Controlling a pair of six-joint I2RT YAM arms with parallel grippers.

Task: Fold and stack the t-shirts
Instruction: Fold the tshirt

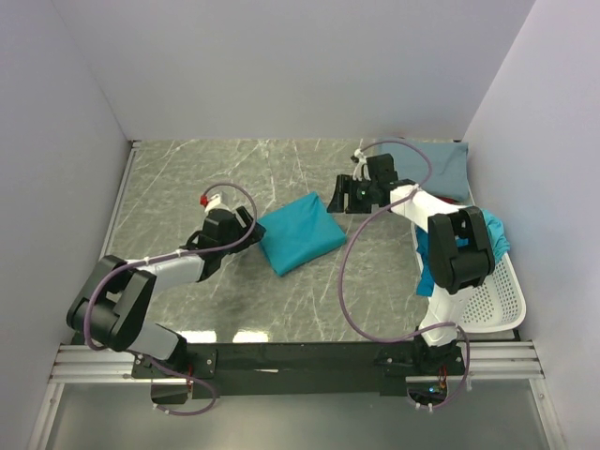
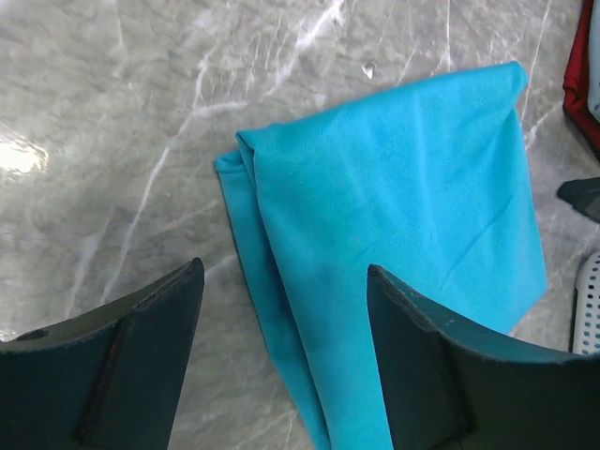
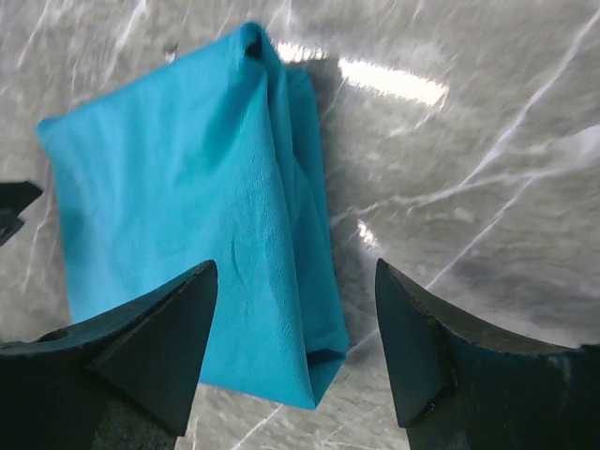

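A folded teal t-shirt [image 1: 300,232] lies on the marble table's middle. It also shows in the left wrist view [image 2: 403,216] and the right wrist view [image 3: 197,216]. My left gripper [image 1: 246,221] is open and empty, just left of the shirt, its jaws over the shirt's near folded edge. My right gripper [image 1: 339,195] is open and empty, above the shirt's far right corner. A folded grey-blue t-shirt [image 1: 439,167] lies at the back right. More teal cloth [image 1: 495,234] hangs in the basket. A dark red shirt shows as a sliver [image 2: 583,75].
A white perforated basket [image 1: 492,298] stands at the right edge, beside the right arm. White walls close in the table at the back and both sides. Purple cables loop over both arms.
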